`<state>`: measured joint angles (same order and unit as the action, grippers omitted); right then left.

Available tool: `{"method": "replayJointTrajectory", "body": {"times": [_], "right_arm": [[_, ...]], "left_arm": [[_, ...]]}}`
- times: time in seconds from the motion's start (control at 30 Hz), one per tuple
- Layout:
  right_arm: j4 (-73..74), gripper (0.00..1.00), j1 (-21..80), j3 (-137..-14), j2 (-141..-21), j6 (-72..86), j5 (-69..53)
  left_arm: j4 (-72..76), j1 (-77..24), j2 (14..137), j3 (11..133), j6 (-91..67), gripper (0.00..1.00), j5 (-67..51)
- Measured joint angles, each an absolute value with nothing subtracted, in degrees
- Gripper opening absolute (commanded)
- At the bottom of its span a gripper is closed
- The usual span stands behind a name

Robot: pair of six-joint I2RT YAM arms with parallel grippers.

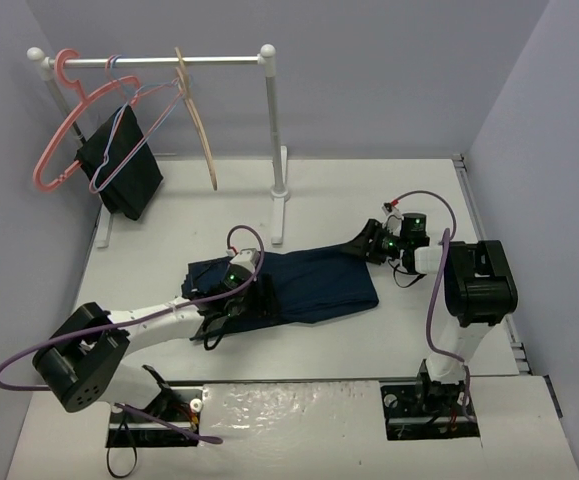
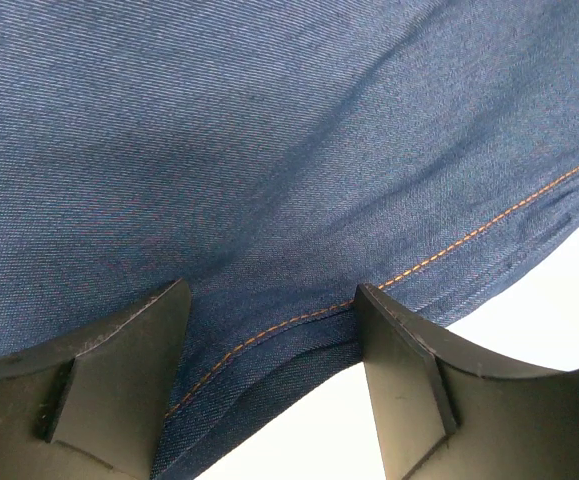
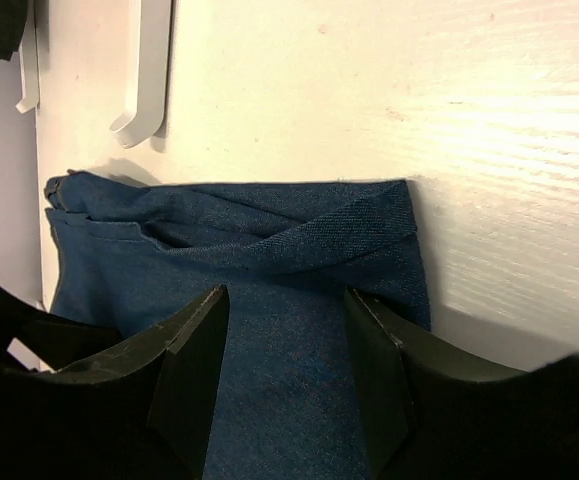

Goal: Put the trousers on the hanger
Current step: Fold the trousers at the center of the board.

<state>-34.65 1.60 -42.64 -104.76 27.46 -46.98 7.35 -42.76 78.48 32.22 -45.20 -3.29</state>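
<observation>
The dark blue trousers (image 1: 319,280) lie folded flat in the middle of the white table. My left gripper (image 1: 237,300) sits low over their left part. In the left wrist view its jaws stand open (image 2: 271,295) astride a hem with orange stitching (image 2: 449,250), with nothing pinched. My right gripper (image 1: 362,243) is at the trousers' far right end. The right wrist view shows it open (image 3: 287,300) over the denim (image 3: 299,370), close to a folded edge. The tan wooden hanger (image 1: 199,120) hangs from the rail at the back, away from both grippers.
A white clothes rack (image 1: 219,61) stands at the back left. It carries a pink hanger (image 1: 59,140), thin wire hangers (image 1: 134,110) and a black cloth (image 1: 124,165). Its right post (image 1: 274,130) ends in a foot (image 1: 280,215) just behind the trousers, also seen in the right wrist view (image 3: 144,90).
</observation>
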Motion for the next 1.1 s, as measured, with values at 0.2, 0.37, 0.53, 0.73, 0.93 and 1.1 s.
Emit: {"method": "replayJointTrajectory", "body": {"times": [0.2,0.37,0.53,0.73,0.93,1.1], "right_arm": [[-31.4,0.44,0.3,-47.0,-104.9,26.6,-46.0],[-27.3,0.31,1.9,-52.1,-101.7,25.7,-45.3],[-27.1,0.13,5.8,-54.8,-100.3,25.6,-45.6],[-32.1,0.0,8.8,-51.9,-103.8,27.7,-47.1],[-39.7,0.0,5.4,-48.1,-114.0,30.2,-51.4],[-43.6,0.0,3.6,-49.4,-116.9,31.3,-55.0]], "left_arm": [[4.7,-42.7,78.3,33.5,-45.0,0.66,-2.6],[-3.7,-42.7,77.6,39.4,-41.6,0.66,-1.3],[-5.9,-42.6,77.6,45.2,-38.0,0.66,-0.4],[-5.5,-42.4,79.4,45.5,-36.8,0.66,-0.4],[-3.4,-42.3,80.2,40.2,-37.7,0.66,-0.4],[0.4,-42.3,79.7,35.9,-39.1,0.66,-0.1]]}}
